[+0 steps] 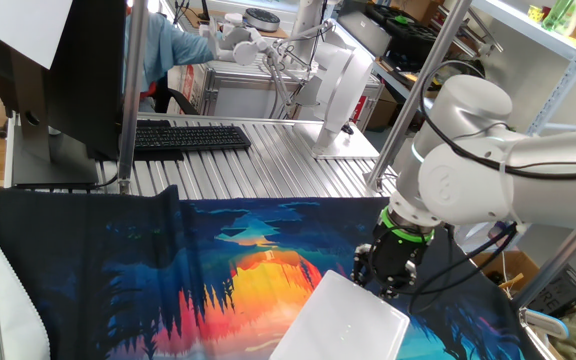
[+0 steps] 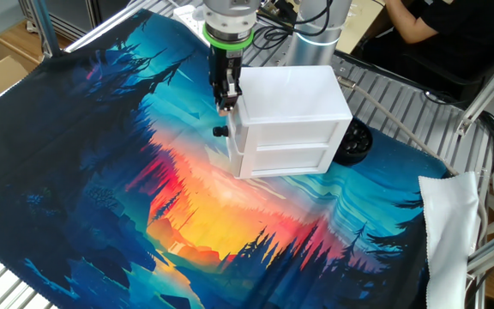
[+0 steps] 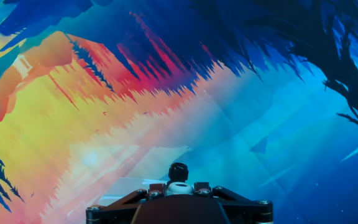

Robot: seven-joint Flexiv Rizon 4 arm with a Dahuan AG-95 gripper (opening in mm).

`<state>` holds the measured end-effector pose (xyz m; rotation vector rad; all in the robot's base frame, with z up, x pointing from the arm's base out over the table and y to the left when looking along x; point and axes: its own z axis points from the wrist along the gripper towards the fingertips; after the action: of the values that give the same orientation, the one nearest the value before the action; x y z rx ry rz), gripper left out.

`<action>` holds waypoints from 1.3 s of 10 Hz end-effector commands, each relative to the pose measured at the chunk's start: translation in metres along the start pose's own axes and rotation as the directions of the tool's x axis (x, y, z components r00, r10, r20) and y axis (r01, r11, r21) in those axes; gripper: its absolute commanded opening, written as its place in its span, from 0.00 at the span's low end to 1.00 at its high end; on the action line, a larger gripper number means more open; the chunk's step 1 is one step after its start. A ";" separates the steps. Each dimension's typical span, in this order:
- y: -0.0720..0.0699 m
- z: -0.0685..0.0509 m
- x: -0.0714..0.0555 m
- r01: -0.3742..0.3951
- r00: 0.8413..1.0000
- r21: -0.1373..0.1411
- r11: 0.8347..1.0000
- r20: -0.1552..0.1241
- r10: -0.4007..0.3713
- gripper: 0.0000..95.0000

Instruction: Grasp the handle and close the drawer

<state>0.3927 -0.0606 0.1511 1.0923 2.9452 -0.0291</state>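
The white box [image 2: 294, 112] stands on the colourful cloth, and its narrow drawer front [image 2: 233, 137] faces my gripper. The drawer looks pushed in or nearly so. My gripper [image 2: 225, 105] comes down from above against that front's upper part. In the hand view the small white handle [image 3: 179, 185] sits between my two fingers, and the gripper [image 3: 179, 189] is partly open. A small black knob [image 3: 178, 170] shows just beyond it, and also below my fingers in the other fixed view [image 2: 219, 131]. In one fixed view the gripper [image 1: 381, 272] is at the box's [image 1: 343, 322] far edge.
A black round object [image 2: 355, 142] lies behind the box. A white cloth [image 2: 449, 215] hangs at the right edge. A keyboard [image 1: 183, 137], a dark monitor [image 1: 68, 75] and a white upright panel [image 1: 343, 85] stand at the far end. A metal post [image 1: 126, 95] rises near the keyboard.
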 end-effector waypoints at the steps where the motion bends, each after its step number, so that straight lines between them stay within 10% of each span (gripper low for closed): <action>1: 0.001 0.000 -0.002 0.004 1.000 -0.015 1.000 0.011 -0.004 0.00; 6: 0.005 -0.001 -0.006 0.024 0.999 -0.037 0.999 0.041 -0.022 0.20; 7: 0.006 -0.002 -0.009 0.020 0.999 -0.040 0.999 0.040 -0.018 0.40; 13: 0.007 0.000 -0.011 0.092 0.995 -0.036 0.995 0.054 -0.090 0.40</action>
<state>0.4048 -0.0627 0.1523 0.9356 2.9341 -0.0005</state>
